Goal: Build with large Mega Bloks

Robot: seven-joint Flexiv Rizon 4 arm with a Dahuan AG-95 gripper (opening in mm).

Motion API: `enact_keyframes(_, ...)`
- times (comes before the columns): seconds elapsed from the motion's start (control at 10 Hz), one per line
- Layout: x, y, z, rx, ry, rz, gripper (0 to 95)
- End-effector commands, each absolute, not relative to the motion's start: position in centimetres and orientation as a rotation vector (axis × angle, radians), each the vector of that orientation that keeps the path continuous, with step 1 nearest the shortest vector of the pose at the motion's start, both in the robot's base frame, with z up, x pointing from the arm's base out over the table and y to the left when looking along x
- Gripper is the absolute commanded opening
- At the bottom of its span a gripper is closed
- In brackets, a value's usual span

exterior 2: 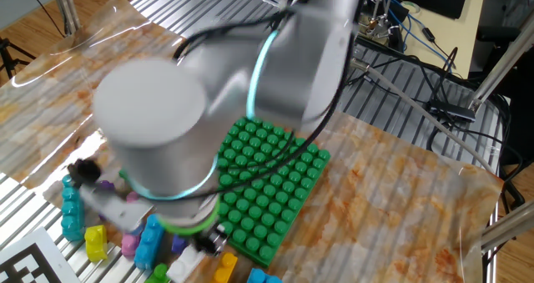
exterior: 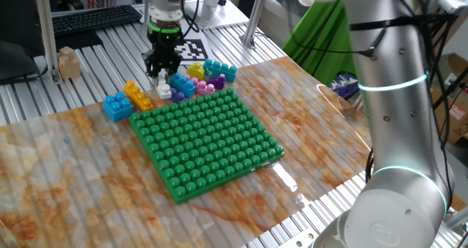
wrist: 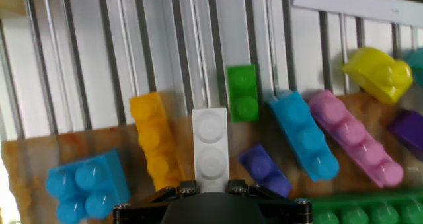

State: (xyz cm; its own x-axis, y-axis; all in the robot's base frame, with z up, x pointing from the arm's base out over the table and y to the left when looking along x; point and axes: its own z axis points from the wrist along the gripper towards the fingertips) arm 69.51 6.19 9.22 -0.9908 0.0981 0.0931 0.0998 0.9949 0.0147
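My gripper point(wrist: 211, 182) is above a white two-stud brick point(wrist: 211, 145). In one fixed view the gripper point(exterior: 161, 72) stands over the white brick point(exterior: 164, 87) at the far edge of the green baseplate point(exterior: 208, 142). Loose bricks lie around it: orange point(wrist: 156, 139), blue two-by-two point(wrist: 86, 184), small green point(wrist: 242, 93), long light-blue point(wrist: 303, 135), pink point(wrist: 357, 137), small purple point(wrist: 264, 168) and yellow point(wrist: 378, 72). I cannot tell if the white brick is lifted.
The orange brick point(exterior: 137, 96) and blue brick point(exterior: 117, 105) lie left of the gripper, and a teal brick point(exterior: 219, 69) lies to its right. A keyboard point(exterior: 95, 17) and a small box point(exterior: 69, 61) sit at the back. The arm hides much of the other fixed view.
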Motion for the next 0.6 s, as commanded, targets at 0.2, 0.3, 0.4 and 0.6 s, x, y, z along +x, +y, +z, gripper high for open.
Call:
enact_keyframes(0.2, 67.2, 7.2, 9.9, -0.173, -3.042, -0.016, 0.0)
enact_keyframes(0.3, 66.1, 7.6, 10.0, -0.184, -3.04, -0.016, 0.0)
enact_keyframes(0.4, 65.2, 7.8, 10.0, -0.182, -3.04, -0.014, 0.0)
enact_keyframes(0.6, 62.9, 8.0, 9.9, -0.178, -3.041, -0.01, 0.0)
